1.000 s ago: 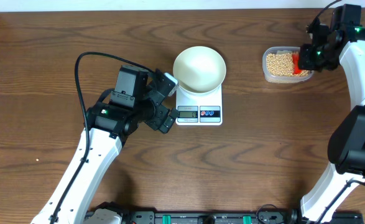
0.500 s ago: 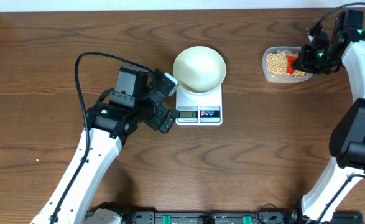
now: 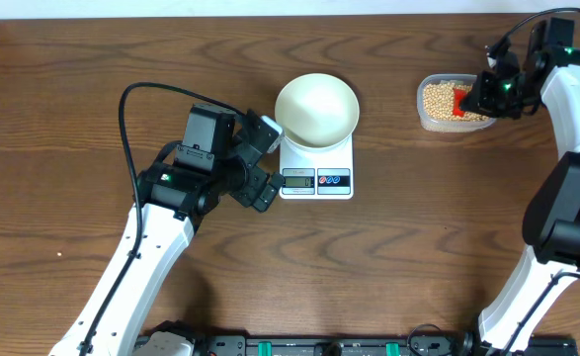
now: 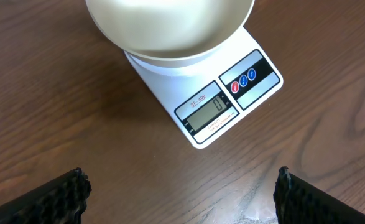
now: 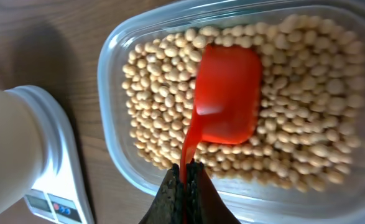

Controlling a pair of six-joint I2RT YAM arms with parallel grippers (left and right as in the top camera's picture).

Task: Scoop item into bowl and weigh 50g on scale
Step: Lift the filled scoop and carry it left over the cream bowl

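Beans [image 5: 306, 112] under red scoop [image 5: 229, 93], right gripper [image 5: 184, 178] pinching its handle

Shows a brown wooden counter [image 3: 388, 257] with a white bowl [image 3: 316, 107] seated on the scale [image 3: 341, 158], covering its rear part and leaving the display [image 3: 297, 179] and buttons [image 3: 334, 179] uncovered at the front. Places the left tool [image 3: 268, 163] just beside the scale's left edge, jaws spread wide, one finger near the bowl's rim, the other near the display. Sets a clear tub [image 3: 424, 120] of beans [image 3: 438, 97] well off to the right, with the right tool [image 3: 479, 96] over its right end, gripping a red scoop [image 3: 460, 100] among the beans.
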